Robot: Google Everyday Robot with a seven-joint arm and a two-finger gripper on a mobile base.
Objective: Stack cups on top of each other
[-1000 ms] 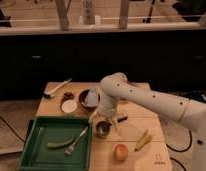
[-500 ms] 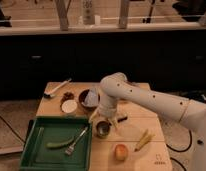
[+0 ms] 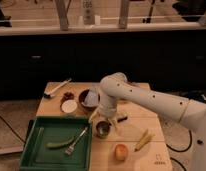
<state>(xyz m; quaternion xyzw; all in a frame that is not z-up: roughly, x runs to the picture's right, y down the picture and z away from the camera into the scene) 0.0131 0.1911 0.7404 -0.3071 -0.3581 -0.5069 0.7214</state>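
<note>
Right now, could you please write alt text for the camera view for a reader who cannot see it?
A white robot arm reaches down over a wooden table, its gripper at a dark cup beside a green tray. A brown bowl and white dish sit behind.

The gripper (image 3: 104,121) fingers are open above the dark cup (image 3: 102,129). The arm (image 3: 146,100) partly hides the brown bowl (image 3: 87,99); the frame's right edge crops the arm.

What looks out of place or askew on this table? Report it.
Nothing looks spilled or damaged. The gripper hangs just above the cup beside the green tray, which holds a fork and a green vegetable. The brown bowl and white dish sit upright.
</note>
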